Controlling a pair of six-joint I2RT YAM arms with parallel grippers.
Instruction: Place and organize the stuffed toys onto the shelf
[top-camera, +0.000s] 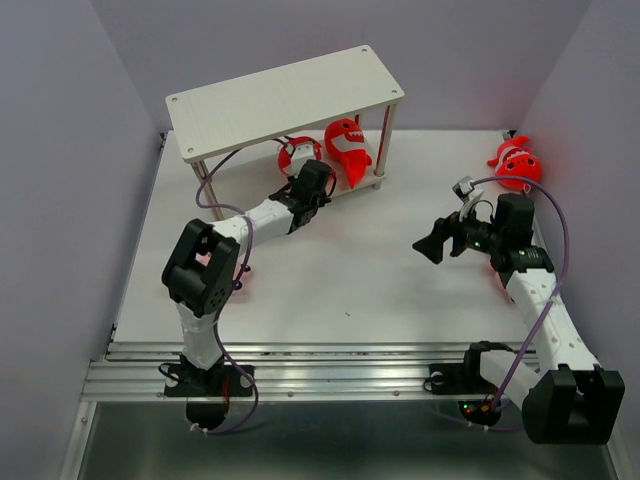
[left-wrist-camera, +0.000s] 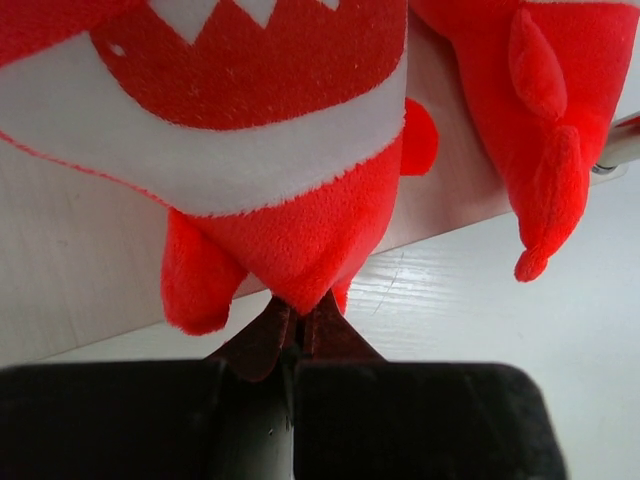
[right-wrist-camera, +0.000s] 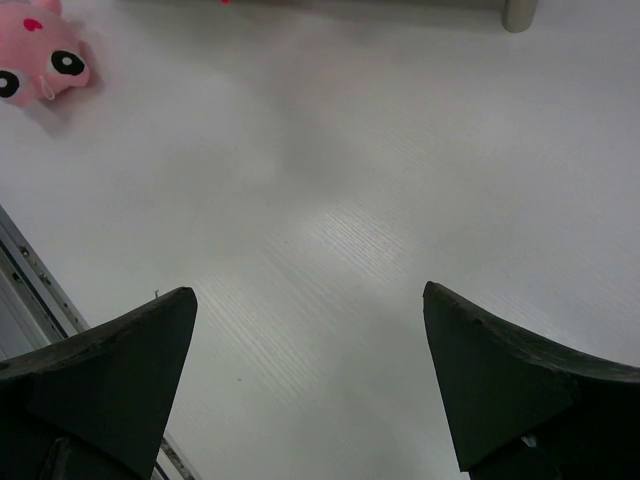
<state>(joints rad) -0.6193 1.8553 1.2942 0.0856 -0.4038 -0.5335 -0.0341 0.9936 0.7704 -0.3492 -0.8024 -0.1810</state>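
Left gripper (left-wrist-camera: 296, 318) is clenched on the tail end of a red shark (left-wrist-camera: 280, 150). Shark lies straight ahead, long axis running in over the front edge of the shelf (left-wrist-camera: 60, 270) lower tier, prob. resting on it. Right gripper (right-wrist-camera: 308, 292) gapes empty, well apart.

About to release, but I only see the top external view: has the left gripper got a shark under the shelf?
Observer: Yes, the left gripper is shut on the lower tip of a red shark.
Operator: Is it on the lower tier?
Observer: Its body lies over the shelf's lower tier, beside a second red shark.
Operator: Anything for the right arm?
Observer: A pink toy lies on the table ahead of the open right gripper.
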